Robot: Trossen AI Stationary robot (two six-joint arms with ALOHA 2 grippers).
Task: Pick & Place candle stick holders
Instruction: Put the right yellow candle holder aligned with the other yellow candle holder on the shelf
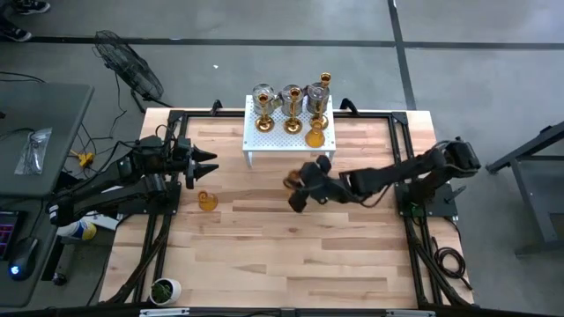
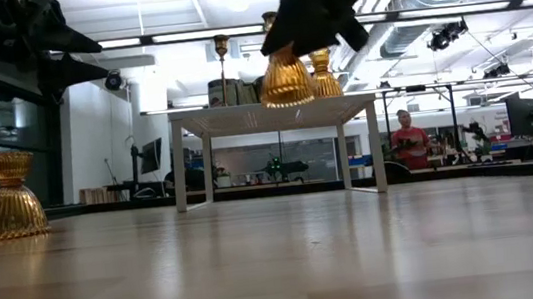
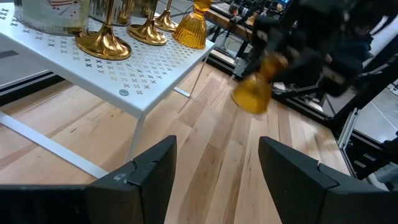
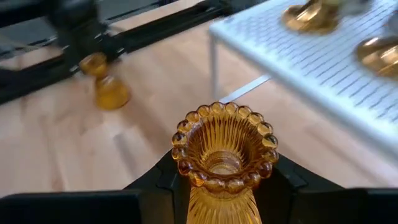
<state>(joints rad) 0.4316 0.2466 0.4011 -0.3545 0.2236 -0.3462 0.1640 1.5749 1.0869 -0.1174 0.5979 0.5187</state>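
Observation:
My right gripper (image 4: 224, 183) is shut on an amber glass candle stick holder (image 4: 222, 149) and keeps it in the air near the front of the white perforated stand (image 1: 289, 132). Several gold and silver holders and another amber one (image 3: 191, 28) stand on that stand's top. A second loose amber holder (image 1: 207, 201) rests on its flared base on the wood at the left. My left gripper (image 1: 211, 164) hovers open above the table's left side, close to that holder, with nothing between its fingers. My right gripper pinches the amber holder's ribbed neck (image 4: 219, 205), just under the beaded rim, between its two fingers. The fingers come slanting down from the table's right side. The holder stays roughly upright, rim up, with its flared base (image 2: 286, 79) hanging clear of the table.
The stand occupies the far middle of the table. Black frame rails (image 1: 167, 220) run along the table's left and right edges. A small white pot with a plant (image 1: 164, 289) sits at the near left corner. Bare wood lies in the near half.

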